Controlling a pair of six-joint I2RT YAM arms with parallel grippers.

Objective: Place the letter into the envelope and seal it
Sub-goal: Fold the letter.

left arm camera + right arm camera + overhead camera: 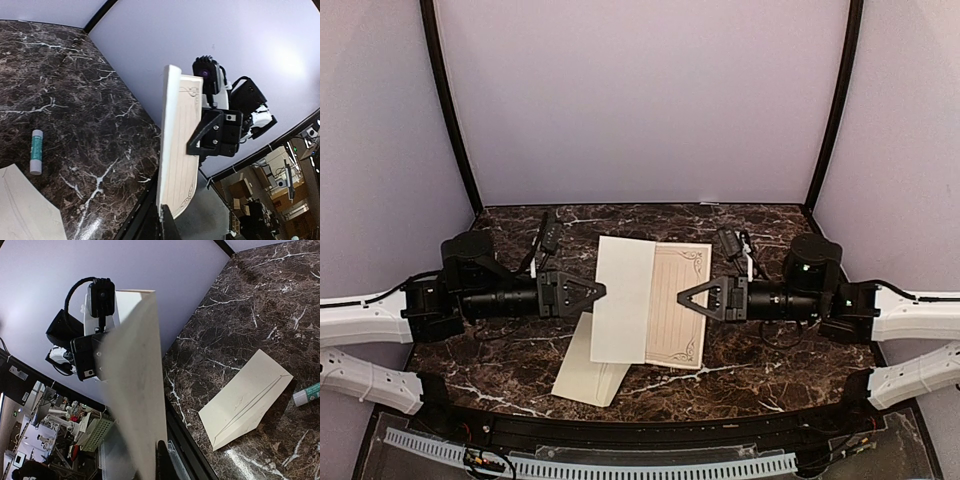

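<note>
The letter (670, 300), a cream sheet with a printed border, hangs above the table, its plain left part (620, 300) folded over. My left gripper (599, 291) is shut on its left edge and my right gripper (681, 298) is shut on its right side. The left wrist view shows the letter (180, 150) nearly edge-on, rising from my left gripper (167, 222). In the right wrist view the letter (135, 390) stands beside my right gripper (161, 460). The envelope (585, 375) lies flat on the marble below, and it is also in the right wrist view (245, 400).
A glue stick (36, 151) with a green label lies on the dark marble table (770, 360), close to the envelope's corner (22, 210); the glue stick (307, 394) also shows at the right wrist view's edge. Purple walls enclose the back and sides.
</note>
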